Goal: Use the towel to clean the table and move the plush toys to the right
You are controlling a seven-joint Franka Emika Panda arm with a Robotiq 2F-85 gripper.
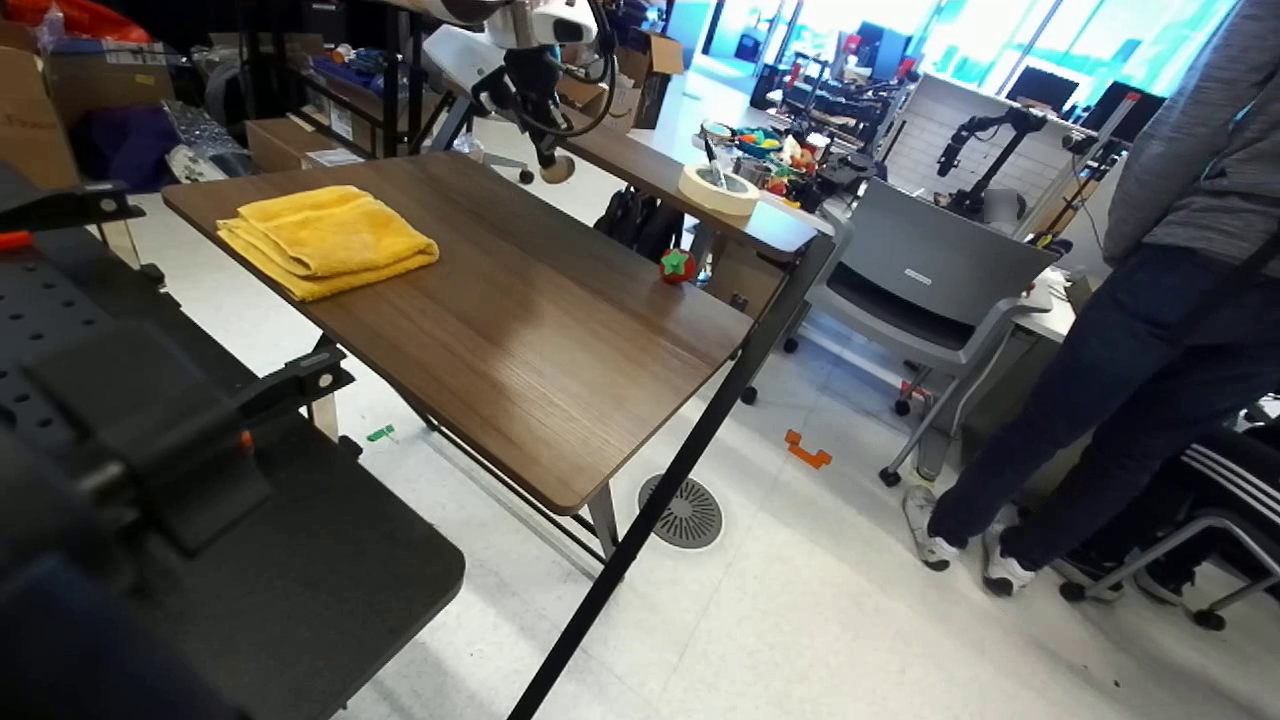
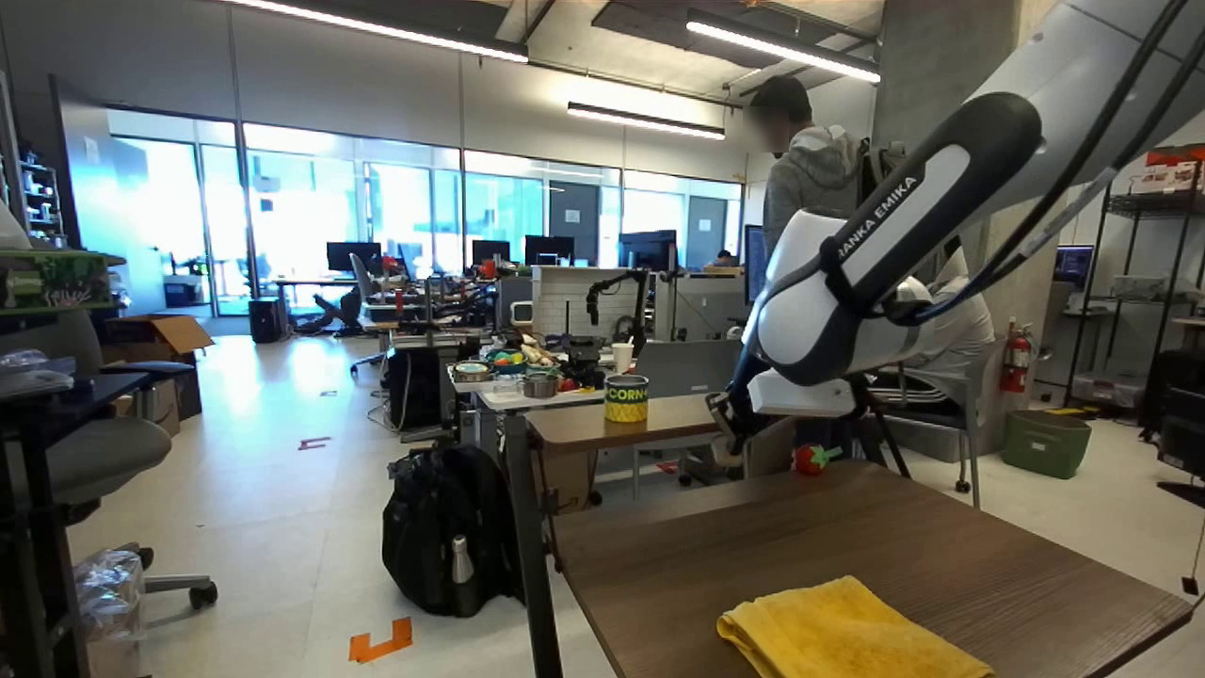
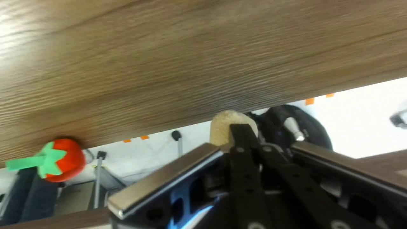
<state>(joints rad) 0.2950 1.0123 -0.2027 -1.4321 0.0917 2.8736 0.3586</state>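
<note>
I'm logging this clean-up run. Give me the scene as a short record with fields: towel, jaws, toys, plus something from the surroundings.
towel: yellow, folded, lying on the table, apart from the jaws
jaws: closed on a tan plush toy
tan plush toy: shows across the table's edge in the wrist view; height unclear
red toy: green leaves, at that same edge
backpack: black, on the floor
</note>
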